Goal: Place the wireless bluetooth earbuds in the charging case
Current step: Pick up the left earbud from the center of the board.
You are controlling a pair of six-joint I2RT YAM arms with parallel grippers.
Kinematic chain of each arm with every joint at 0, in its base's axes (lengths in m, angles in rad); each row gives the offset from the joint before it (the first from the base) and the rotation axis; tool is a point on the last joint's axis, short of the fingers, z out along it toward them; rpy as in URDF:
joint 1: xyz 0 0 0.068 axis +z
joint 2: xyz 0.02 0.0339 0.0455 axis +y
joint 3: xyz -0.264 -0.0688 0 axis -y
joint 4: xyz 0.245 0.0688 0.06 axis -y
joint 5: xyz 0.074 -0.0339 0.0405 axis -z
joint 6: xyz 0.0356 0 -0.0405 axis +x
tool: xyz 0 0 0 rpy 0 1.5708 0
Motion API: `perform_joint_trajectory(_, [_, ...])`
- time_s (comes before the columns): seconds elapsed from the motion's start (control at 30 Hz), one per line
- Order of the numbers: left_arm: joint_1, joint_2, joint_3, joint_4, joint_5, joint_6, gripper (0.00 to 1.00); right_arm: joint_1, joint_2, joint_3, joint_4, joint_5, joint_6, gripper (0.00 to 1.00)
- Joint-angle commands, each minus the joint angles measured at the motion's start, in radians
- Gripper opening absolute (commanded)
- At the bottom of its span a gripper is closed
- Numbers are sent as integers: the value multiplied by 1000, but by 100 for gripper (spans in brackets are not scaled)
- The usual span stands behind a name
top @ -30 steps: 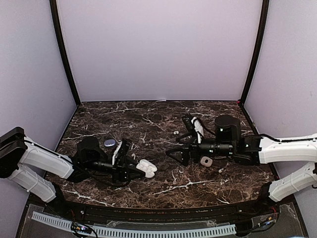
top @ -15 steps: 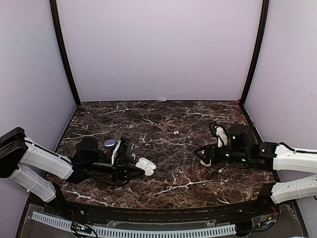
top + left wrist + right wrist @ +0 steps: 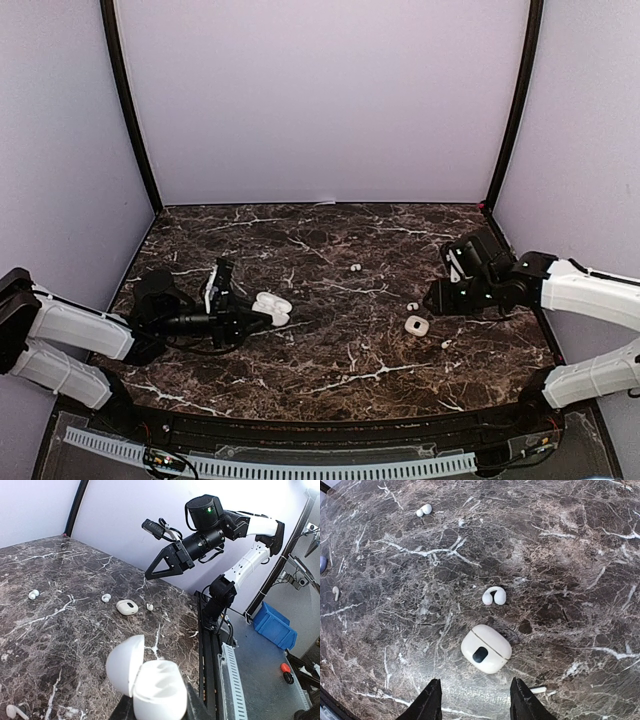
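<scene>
From above, my left gripper [image 3: 245, 314] pinches a white open case [image 3: 270, 307] at its tips. My right gripper [image 3: 438, 297] has its jaws spread and holds nothing. A closed case [image 3: 417, 325] lies near its tips, with an earbud [image 3: 412, 306] between.

In my left wrist view, the open case [image 3: 150, 680] sits between my jaws with its lid up. The closed case [image 3: 127, 606] lies well ahead.

In my right wrist view, my fingers [image 3: 427, 702] stand apart. The closed case [image 3: 486, 649] lies just ahead of the tips, with a curved earbud [image 3: 494, 596] just beyond it. A second earbud [image 3: 424, 510] lies far ahead to the left.
</scene>
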State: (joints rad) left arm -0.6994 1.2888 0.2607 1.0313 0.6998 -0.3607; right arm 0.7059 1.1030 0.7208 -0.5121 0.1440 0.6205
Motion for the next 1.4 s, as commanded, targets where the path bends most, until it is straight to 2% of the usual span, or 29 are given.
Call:
perform_joint_trajectory(0.0, [22, -32, -6, -30, -5, -5, 14, -65, 79, 89, 0, -38, -82, 45])
perform_joint_trajectory(0.33, [78, -45, -11, -31, -9, -26, 14, -118, 304, 242, 41, -126, -165, 43])
perform_joint_trajectory(0.57, [133, -23, -9, 11, -6, -52, 14, -119, 517, 350, 193, -234, -158, 35])
perform_joint_trajectory(0.7, [139, -9, -2, 12, -3, -49, 14, -120, 658, 461, 236, -259, -204, 35])
perform_joint_trajectory(0.93, [143, -5, 3, -12, -11, -25, 14, -123, 882, 670, 219, -255, -263, 35])
perform_joint_trajectory(1.37, [143, -49, 6, -107, -19, 17, 14, -123, 1035, 805, 244, -217, -298, 34])
